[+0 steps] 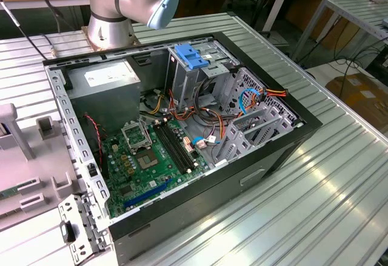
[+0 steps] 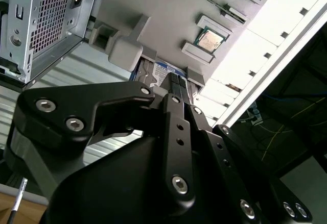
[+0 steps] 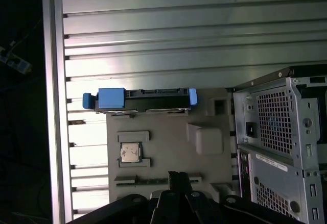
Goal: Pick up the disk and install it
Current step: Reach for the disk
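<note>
Jaws seemingly pressed together. Gripper (image 3: 176,175) short of disk (image 3: 140,100), on edge in grey fixture (image 3: 163,152), 9 o'clock of case (image 1: 200,208), exterior view. Risk: unspread approach knocks disk rail, tips it.

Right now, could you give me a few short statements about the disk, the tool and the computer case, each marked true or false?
1. The disk stands on its edge in the grey holder. True.
2. The tool is holding the disk. False: it holds nothing and is apart from the disk.
3. A processor chip lies on the grey holder. True.
4. The computer case has its side panel on. False: it is open, and the motherboard shows.
</note>
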Controlling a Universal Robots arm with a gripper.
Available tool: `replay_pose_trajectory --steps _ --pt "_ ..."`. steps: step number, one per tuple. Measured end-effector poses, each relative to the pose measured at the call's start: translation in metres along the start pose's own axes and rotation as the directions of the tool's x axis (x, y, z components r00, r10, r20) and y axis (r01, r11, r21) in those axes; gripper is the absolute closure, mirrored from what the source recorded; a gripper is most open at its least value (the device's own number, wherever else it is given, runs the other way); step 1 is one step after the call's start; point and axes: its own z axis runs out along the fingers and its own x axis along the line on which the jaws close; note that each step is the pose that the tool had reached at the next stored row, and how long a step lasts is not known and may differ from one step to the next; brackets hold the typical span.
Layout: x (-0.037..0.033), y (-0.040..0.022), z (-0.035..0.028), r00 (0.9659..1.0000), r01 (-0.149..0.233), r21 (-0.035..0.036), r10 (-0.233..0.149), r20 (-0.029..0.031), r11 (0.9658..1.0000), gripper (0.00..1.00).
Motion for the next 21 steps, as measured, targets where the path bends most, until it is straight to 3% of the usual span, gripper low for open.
replay_pose_trajectory --steps 7,12,21 --pt "0.0037 -0.0005 0.0052 1.0000 0.000 0.0000 0.000 0.0000 1.0000 0.89" --pt "0.0118 -0.0002 0.0097 1.0000 0.000 -0.0001 0.000 0.0002 1.0000 0.89" --pt "0.0231 0.0172 0.0171 1.0000 0.000 -0.0001 0.000 0.0001 1.0000 0.89"
